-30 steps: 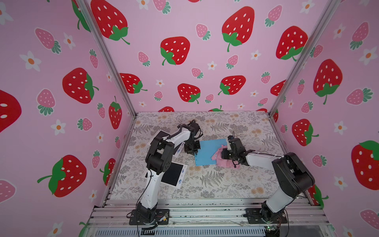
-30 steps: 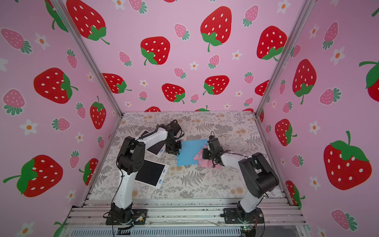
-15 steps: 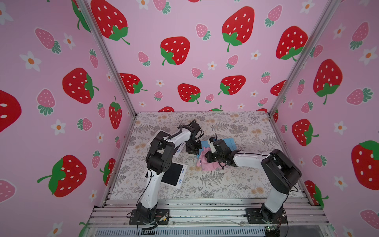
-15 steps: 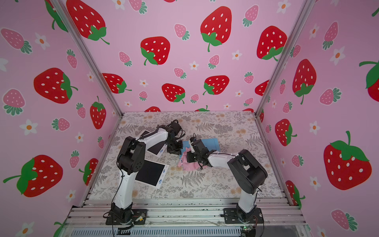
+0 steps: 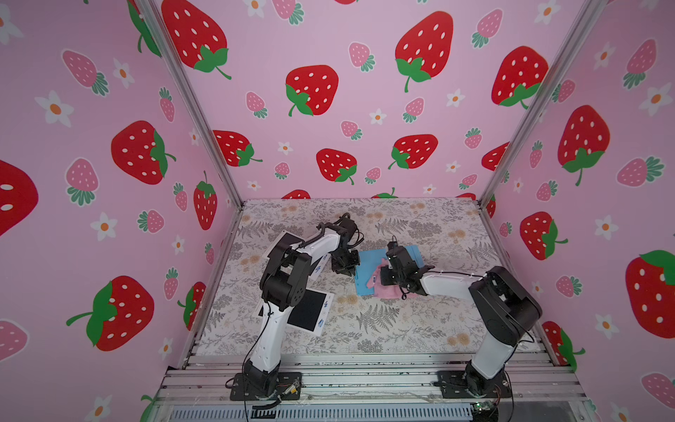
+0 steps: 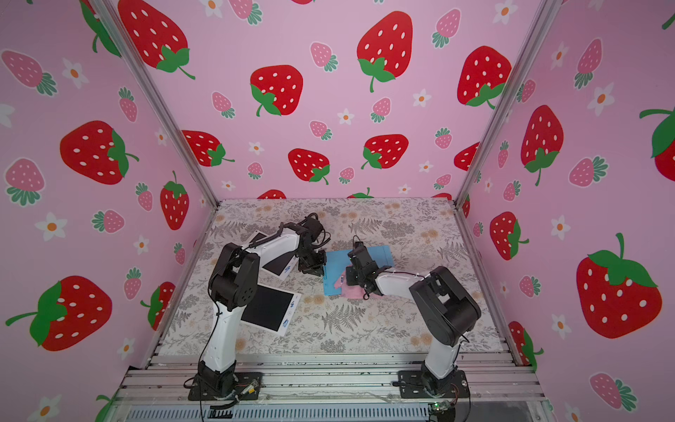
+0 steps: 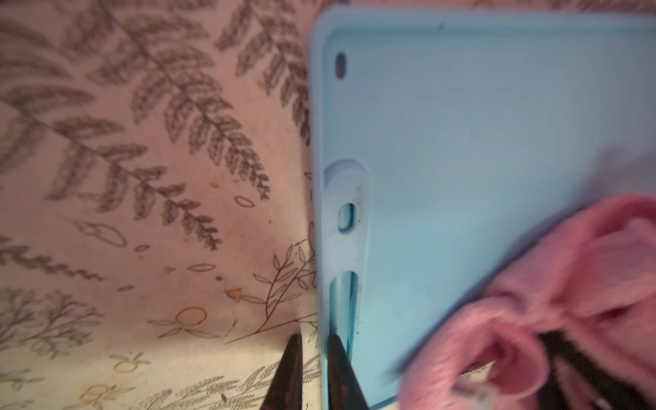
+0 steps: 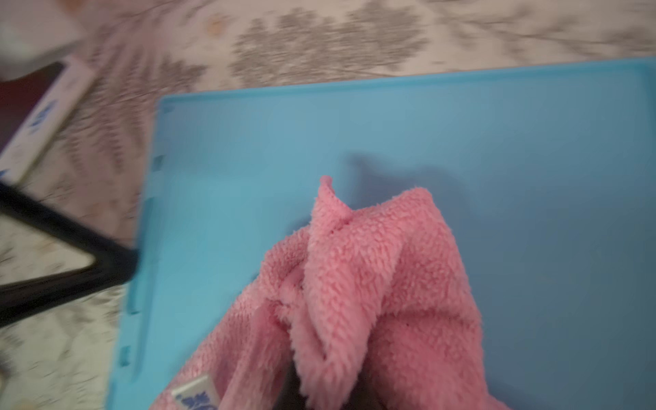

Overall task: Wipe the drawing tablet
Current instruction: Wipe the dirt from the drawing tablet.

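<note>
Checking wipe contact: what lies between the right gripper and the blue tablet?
The fluffy pink cloth, pinched by the right gripper, lies on the flat blue drawing tablet, per the right wrist view.

two white-shelled arms point(image 5: 272, 330) with black joints (thin black cables trailing) on black baseplates.

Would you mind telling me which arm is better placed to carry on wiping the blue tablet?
The right. Its hand is shut on the pink cloth, which already rests on the blue tablet. The left hand is slightly open astride the tablet's edge, not yet gripping it, and holds no cloth.
</note>
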